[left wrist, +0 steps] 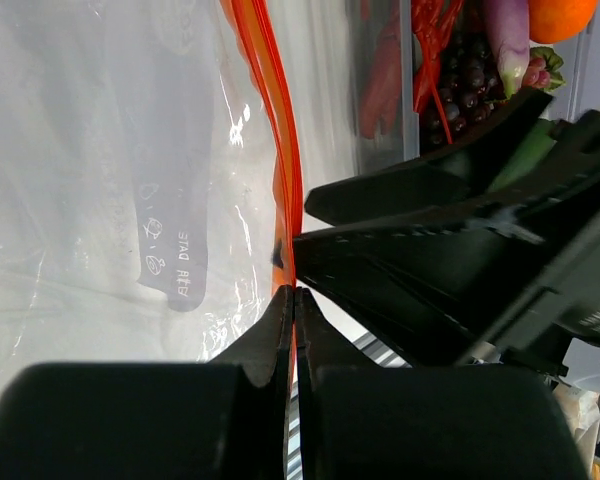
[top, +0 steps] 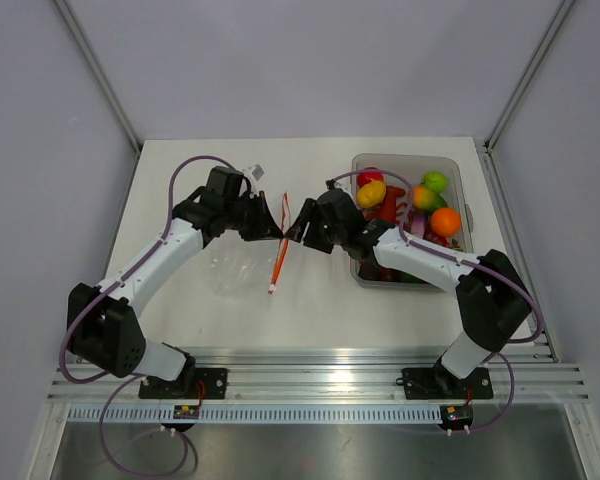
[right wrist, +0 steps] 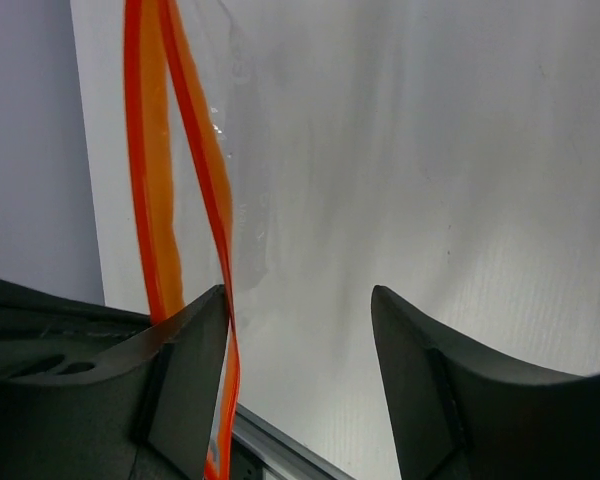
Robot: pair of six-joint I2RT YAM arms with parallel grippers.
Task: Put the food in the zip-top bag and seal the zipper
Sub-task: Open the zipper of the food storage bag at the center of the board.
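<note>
Left claw [left wrist: 294,292] clamps the zipper [left wrist: 278,150]; right claw [right wrist: 300,295] gapes, zipper against one fingertip [right wrist: 195,340]: closing could miss it.

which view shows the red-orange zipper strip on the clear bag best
Left wrist: the thin red-orange plastic zipper strip runs close up through the frame, pinched between the left fingers. Right wrist shows its two tracks parted, beside the open right fingers. Top external shows its whole length, but small.

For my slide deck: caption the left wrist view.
Closeup: left end effector shut on the zip-top bag's orange zipper, right end effector alongside.
</note>
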